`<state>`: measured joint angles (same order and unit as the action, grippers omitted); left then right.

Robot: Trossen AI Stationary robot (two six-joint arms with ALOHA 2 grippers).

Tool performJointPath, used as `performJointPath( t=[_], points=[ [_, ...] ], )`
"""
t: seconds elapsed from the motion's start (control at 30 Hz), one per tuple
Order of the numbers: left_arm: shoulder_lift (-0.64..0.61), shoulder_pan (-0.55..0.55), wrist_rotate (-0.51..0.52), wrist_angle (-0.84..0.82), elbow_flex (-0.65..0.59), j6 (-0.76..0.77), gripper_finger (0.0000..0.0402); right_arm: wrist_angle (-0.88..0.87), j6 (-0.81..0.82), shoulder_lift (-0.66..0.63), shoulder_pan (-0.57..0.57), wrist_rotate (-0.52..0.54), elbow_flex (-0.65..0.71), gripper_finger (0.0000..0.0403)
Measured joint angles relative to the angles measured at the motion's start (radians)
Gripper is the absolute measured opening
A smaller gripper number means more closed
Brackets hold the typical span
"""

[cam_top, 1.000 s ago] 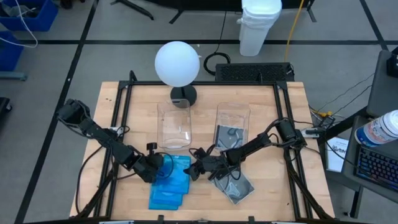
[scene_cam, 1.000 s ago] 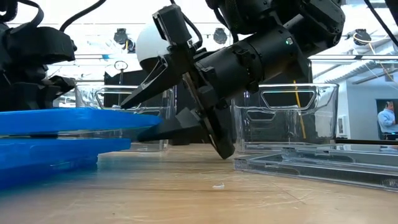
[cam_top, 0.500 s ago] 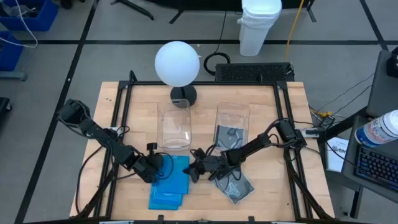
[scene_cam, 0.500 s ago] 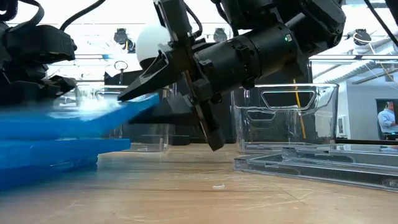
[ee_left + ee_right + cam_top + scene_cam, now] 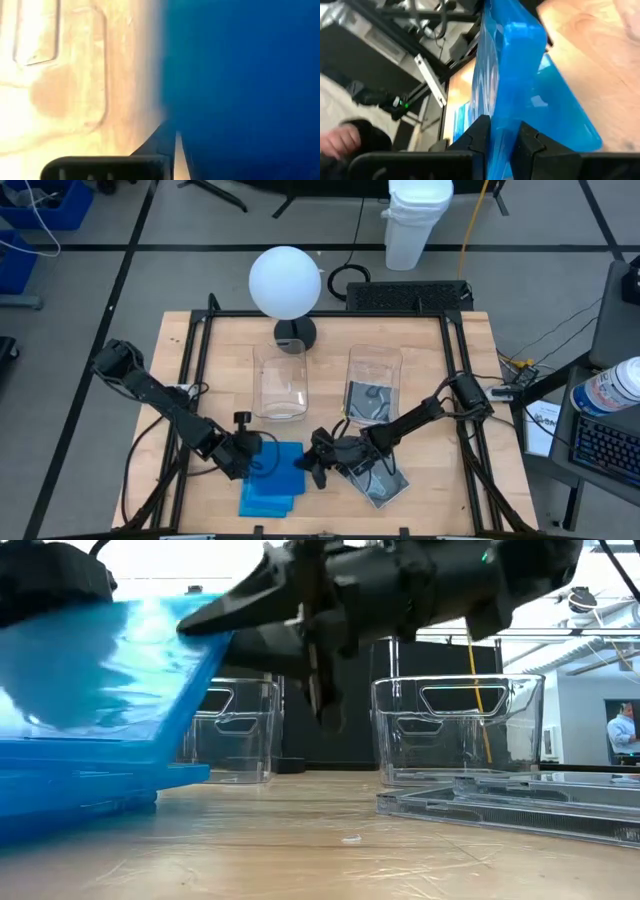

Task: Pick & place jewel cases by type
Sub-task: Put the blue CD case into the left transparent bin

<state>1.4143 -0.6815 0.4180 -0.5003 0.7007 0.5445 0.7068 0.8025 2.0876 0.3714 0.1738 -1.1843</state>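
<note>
High view: a blue jewel case [image 5: 283, 461] is seen at the near middle of the worktop [image 5: 420, 345], on top of the blue stack [image 5: 268, 493]. The right pincer [image 5: 312, 464] is at its right edge, the left pincer [image 5: 248, 459] at its left edge, so both arms are equally close. The case's long axis appears to run near-to-far. The left tub [image 5: 280, 383] lies just beyond it, toward the far side, and looks empty; the right tub [image 5: 373, 385] already holds clear cases. More clear cases [image 5: 378, 477] lie on the worktop just right of the right pincer. A white lamp globe [image 5: 285, 281] stands at the far edge, past the tubs.

Low view: the blue case [image 5: 110, 665] is seen tilted up, its right edge raised off the stack [image 5: 80, 795]. The right pincer [image 5: 215, 620] is closed on that raised edge. Open room is judged free between the case and the left tub [image 5: 232, 730].

Left wrist view: the frame is mostly filled by blue plastic [image 5: 240, 85]; the left pincer's state cannot be told from this picture, nor whether anything is gripped.

Right wrist view: the right fingers [image 5: 477, 135] are clamped on the thin edge of the blue case [image 5: 512, 60]
</note>
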Motion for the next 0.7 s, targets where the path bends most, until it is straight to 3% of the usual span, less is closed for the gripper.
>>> performJointPath(
  t=[0.23, 0.33, 0.43, 0.7],
  points=[
    [-0.003, -0.073, 0.154, -0.260, 0.124, 0.103, 0.0037, -0.094, -0.176, -0.103, 0.050, 0.008, 0.002, 0.0028],
    [-0.003, -0.129, 0.234, -0.281, 0.133, 0.157, 0.0037, -0.141, -0.277, -0.175, 0.070, 0.005, 0.002, 0.0028],
    [-0.003, -0.195, 0.263, -0.185, 0.102, 0.172, 0.0037, -0.217, -0.365, -0.259, 0.087, 0.033, 0.001, 0.0035],
    [-0.002, -0.326, 0.334, 0.131, 0.009, -0.010, 0.0037, -0.439, -0.561, -0.502, 0.031, 0.193, 0.000, 0.0027]
  ],
)
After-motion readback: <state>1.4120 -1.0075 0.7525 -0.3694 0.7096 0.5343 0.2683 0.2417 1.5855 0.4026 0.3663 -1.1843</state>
